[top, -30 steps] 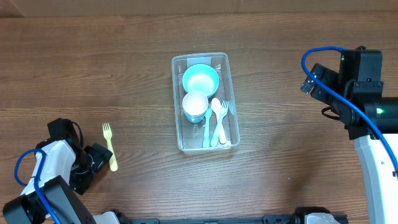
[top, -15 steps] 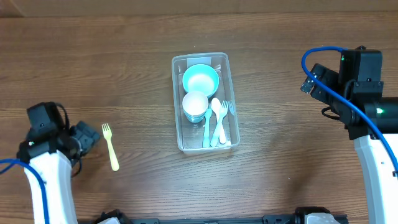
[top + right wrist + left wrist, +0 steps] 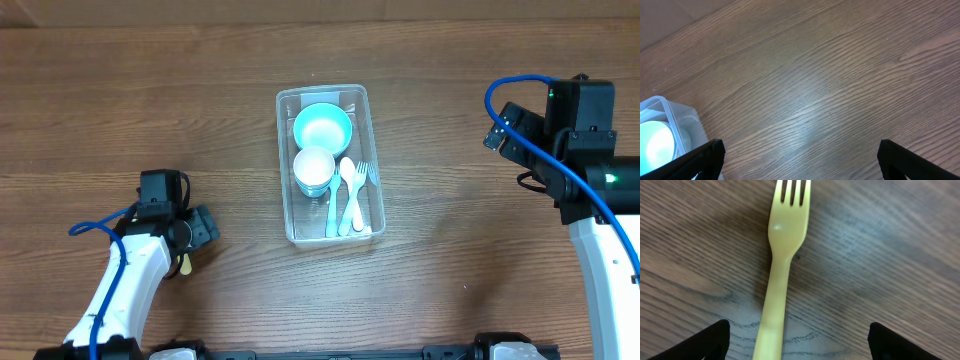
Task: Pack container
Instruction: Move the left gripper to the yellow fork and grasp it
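The clear container (image 3: 283, 170) stands at the table's middle. It holds a teal bowl (image 3: 322, 127), a white cup (image 3: 314, 168) and several pale utensils (image 3: 350, 195). A yellow fork (image 3: 782, 255) lies flat on the wood at the left. My left gripper (image 3: 190, 235) hovers over it and hides most of it from above. In the left wrist view the open fingers (image 3: 797, 340) straddle the fork's handle without touching it. My right gripper (image 3: 500, 128) is open and empty, far right of the container. The container's corner (image 3: 670, 115) shows in the right wrist view.
Bare wooden table surrounds the container (image 3: 450, 250). The right arm's forearm and blue cable (image 3: 590, 150) sit at the right edge. The left arm (image 3: 120, 290) reaches in from the bottom left.
My left arm has swung right and forward from the left edge and now sits over the yellow fork. The fork, the container and the right arm have not moved.
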Controlling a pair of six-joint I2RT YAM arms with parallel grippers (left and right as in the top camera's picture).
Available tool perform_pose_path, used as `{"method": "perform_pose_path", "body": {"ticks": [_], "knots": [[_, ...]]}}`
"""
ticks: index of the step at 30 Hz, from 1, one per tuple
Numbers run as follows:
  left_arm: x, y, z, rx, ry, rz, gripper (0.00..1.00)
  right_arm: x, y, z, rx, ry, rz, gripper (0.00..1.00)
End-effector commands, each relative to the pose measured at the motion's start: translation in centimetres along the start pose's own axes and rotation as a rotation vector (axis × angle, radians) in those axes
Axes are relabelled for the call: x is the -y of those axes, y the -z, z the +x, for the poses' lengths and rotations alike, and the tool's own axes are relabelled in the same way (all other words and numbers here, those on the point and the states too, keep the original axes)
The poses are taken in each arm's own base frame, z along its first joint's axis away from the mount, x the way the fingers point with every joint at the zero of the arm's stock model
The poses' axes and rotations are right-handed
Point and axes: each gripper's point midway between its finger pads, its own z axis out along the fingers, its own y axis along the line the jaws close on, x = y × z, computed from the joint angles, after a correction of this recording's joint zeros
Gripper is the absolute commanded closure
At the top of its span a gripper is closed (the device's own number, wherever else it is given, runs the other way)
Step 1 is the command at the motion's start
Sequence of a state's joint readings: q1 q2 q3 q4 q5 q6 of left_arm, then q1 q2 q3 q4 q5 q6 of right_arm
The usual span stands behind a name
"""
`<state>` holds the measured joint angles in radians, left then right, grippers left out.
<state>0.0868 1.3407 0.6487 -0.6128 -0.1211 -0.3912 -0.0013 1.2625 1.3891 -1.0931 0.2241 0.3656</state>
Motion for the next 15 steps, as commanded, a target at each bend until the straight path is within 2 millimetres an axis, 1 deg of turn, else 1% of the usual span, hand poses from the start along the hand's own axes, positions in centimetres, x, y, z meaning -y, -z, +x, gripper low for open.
{"method": "perform_pose_path", "body": {"ticks": [1,4,6,7,8,11,15], "knots": [[-0.3,-0.8,0.0,-0.003,-0.013,-0.023,0.13,0.1,0.5,-0.7,0.023,-0.006,0.001,0.0],[-0.1,-1.1,-0.4,0.012,-0.011,-0.018,0.17,0.1,0.5,-0.7,0.023,-0.006,0.001,0.0],[-0.1,-1.4,-0.5,0.026,-0.01,-0.02,0.24,0.1,0.5,-0.7,0.023,-0.006,0.0,0.0],[-0.3,-1.5,-0.4,0.03,-0.009,-0.029,0.31,0.1,0.5,-0.7,0.023,-0.006,0.001,0.0],[-0.5,-1.6,-0.4,0.035,-0.009,-0.037,0.34,0.1,0.5,-0.7,0.023,-0.007,0.001,0.0],[-0.5,-1.8,-0.3,0.043,-0.015,-0.033,0.33,0.1,0.5,-0.7,0.023,-0.006,0.0,0.0],[-1.0,-2.0,-0.6,0.051,0.007,-0.037,0.31,0.1,0.5,-0.7,0.023,-0.007,0.001,0.0]]}}
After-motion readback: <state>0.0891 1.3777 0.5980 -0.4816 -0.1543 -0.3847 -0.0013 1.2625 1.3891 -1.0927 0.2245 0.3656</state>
